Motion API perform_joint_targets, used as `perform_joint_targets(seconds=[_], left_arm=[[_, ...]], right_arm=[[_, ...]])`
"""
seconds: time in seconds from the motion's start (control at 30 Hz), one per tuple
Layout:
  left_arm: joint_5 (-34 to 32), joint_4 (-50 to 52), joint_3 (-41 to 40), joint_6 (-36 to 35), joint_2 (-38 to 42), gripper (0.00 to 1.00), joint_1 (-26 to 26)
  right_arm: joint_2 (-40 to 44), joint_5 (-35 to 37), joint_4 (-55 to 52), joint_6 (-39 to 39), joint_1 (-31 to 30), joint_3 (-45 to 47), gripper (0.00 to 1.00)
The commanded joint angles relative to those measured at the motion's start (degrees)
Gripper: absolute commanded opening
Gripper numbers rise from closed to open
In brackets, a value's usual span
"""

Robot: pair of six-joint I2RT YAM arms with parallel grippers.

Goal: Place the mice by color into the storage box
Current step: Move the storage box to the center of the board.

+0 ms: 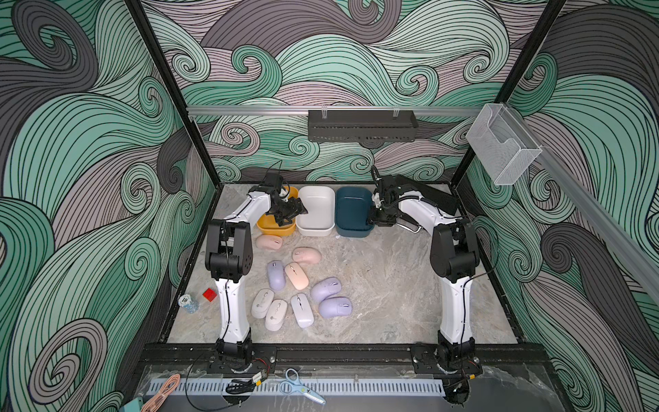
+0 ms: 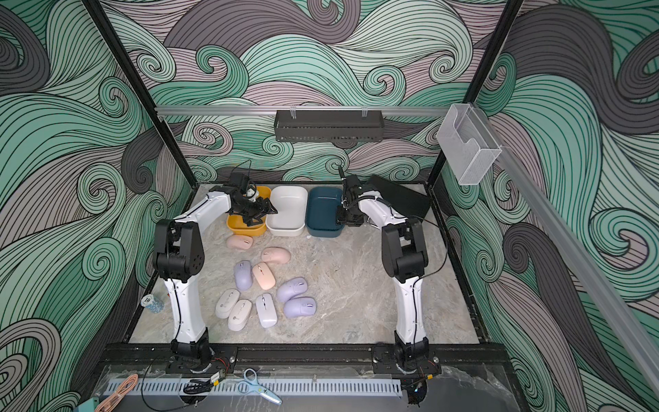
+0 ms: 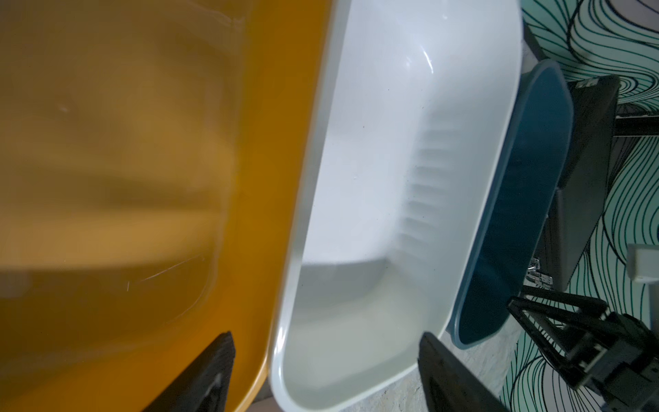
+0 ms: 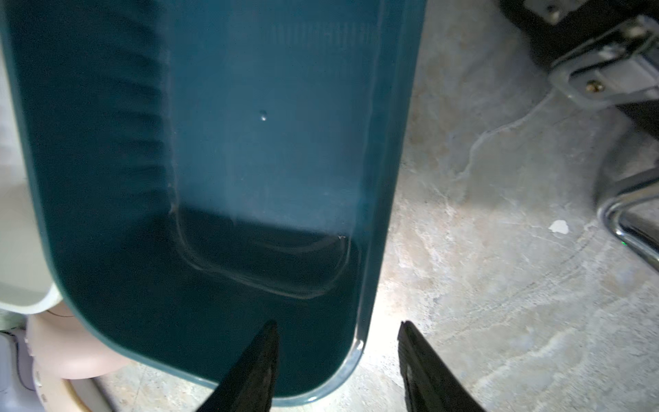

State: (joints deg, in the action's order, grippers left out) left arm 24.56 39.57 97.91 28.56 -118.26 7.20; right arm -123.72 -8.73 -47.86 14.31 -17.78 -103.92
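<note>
1. The left gripper (image 1: 291,211) hangs above the line where the yellow bin (image 1: 276,232) meets the white bin (image 1: 315,232). Its jaws are spread wide with nothing between them.
2. The right gripper (image 4: 337,331) straddles a corner of the teal bin (image 4: 383,178). One finger is inside and one is outside over the table (image 1: 392,285). Both stand clear of the wall, so it is parted and empty.
3. All nine mice (image 1: 296,275) lie loose on the table, none in a bin. The white and teal bins show bare floors; the yellow one is blurred and partly hidden.
4. The closest is the pink mouse (image 1: 269,242), just in front of the yellow bin. It lies toward the robot's base from the left gripper, and off to the left. Its long axis runs across the table, roughly parallel to the bins' front edges.
5. The left arm is clearly nearer, since the whole cluster sits on its side, well apart from the right gripper. The pick likely calls for the left gripper to draw back and down. Its fingers should close across the mouse's short width.
</note>
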Motion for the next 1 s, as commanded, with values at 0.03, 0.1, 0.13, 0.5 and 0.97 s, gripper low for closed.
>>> perform_joint_targets(seconds=[0.03,0.1,0.13,0.5,0.97], left_arm=[[-1.40,1.57,0.39,-1.74,8.81,0.82,-0.79],[-2.18,1.24,-0.53,-2.12,11.98,0.82,-0.88],[-2.62,0.90,-1.41,-2.25,13.69,0.82,-0.87],[-6.25,0.86,-6.73,-4.87,24.75,0.83,-1.57],[-4.96,-6.03,-17.11,-1.53,32.74,0.83,-1.75]], right_arm=[[-1.02,1.76,-2.67,-2.62,-0.17,-1.28,0.51],[-2.02,1.30,-2.82,-2.29,-0.09,-1.92,0.46],[-2.42,1.29,-2.86,-2.06,-0.16,-2.24,0.44],[-2.17,3.99,-2.16,-0.71,-0.24,-2.43,0.10],[15.58,9.30,1.27,7.17,-0.68,19.89,0.00]])
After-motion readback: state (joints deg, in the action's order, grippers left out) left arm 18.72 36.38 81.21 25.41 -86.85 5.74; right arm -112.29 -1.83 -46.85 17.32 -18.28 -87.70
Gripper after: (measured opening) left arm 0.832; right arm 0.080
